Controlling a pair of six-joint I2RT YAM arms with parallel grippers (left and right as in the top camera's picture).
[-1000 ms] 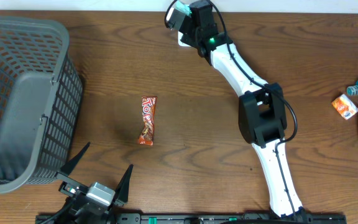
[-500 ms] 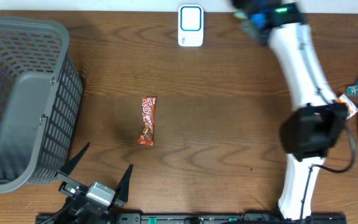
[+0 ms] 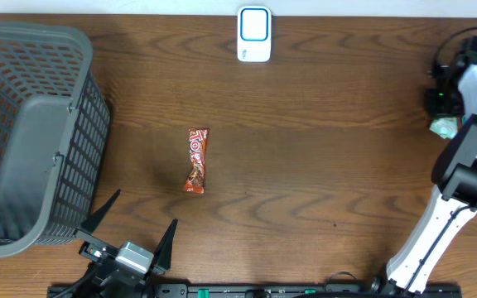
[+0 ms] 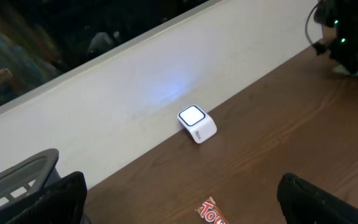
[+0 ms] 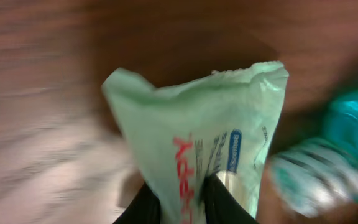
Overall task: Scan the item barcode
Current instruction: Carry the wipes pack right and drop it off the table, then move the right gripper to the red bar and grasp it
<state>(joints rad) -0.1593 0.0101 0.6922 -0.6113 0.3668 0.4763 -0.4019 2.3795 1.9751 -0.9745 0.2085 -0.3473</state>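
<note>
— Slippage worried me: the right gripper (image 5: 185,202) pinched only the lower edge of the pale green crinkly plastic packet (image 5: 197,118), which might have sagged or dropped.
— And the white cube scanner (image 3: 254,33)?
— Top centre of the overhead view, well apart from the packet at the right edge. The left gripper (image 3: 135,225) stood spread, empty.

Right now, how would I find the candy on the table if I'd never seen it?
Start at the big grey basket on the left. Just right of it, alone on the brown table, lies the candy bar. It is the only long red-orange wrapper; the white box sits at the far edge.
</note>
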